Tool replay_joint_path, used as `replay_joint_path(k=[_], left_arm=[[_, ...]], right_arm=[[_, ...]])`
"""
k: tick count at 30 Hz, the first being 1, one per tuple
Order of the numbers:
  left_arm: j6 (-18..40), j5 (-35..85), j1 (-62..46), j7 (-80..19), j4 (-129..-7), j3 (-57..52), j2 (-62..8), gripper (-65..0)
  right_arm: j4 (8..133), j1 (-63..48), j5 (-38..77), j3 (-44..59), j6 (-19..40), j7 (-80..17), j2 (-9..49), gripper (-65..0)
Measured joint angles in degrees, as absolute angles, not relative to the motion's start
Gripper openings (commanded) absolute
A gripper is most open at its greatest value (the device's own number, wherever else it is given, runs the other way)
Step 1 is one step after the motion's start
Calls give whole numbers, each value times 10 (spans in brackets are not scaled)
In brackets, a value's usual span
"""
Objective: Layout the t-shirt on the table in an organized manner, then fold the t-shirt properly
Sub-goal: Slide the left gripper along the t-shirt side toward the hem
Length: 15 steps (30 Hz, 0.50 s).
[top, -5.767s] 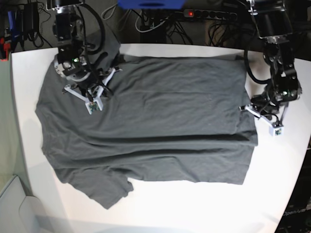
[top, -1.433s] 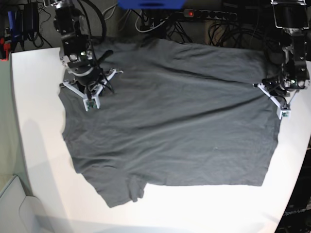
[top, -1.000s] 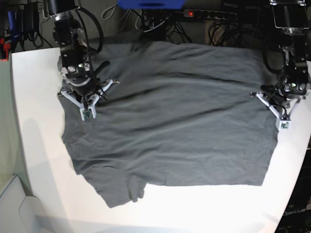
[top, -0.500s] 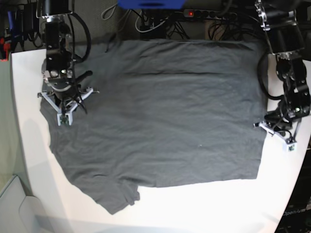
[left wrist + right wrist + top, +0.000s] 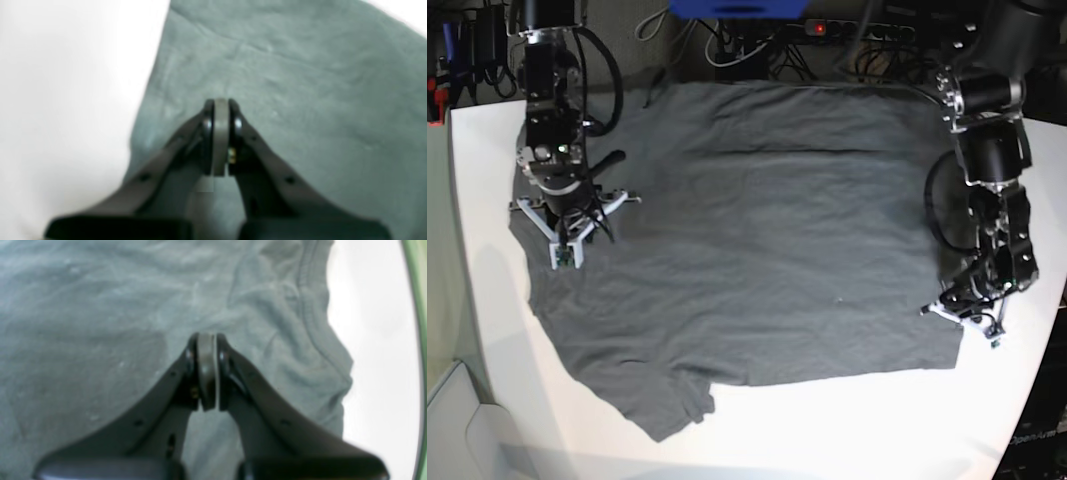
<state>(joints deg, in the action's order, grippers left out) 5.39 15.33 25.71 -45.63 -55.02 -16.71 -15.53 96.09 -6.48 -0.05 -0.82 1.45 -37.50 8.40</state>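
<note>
Base view: t-shirt (image 5: 747,240) spread flat across white counter (image 5: 847,420), no readable print; left tool (image 5: 962,318) and right tool (image 5: 564,240) both closed above it near its opposite edges.

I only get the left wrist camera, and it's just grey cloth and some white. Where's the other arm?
Observer: The right gripper is over the opposite end of the t-shirt, close to that end's edge.
Operator: Is it open?
Observer: No. The right wrist view shows its jaws closed together above the cloth, next to a stitched hem.
Operator: Is the shirt flat yet?
Observer: Mostly spread out on the table, but one sleeve at the near edge is wrinkled and partly folded.
</note>
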Motion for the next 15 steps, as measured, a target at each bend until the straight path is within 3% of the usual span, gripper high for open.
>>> replay_joint_path(k=[15], left_arm=[[54, 127, 354, -289, -326, -96, -154, -649]], right_arm=[[963, -88, 0, -6, 15, -375, 93, -650]])
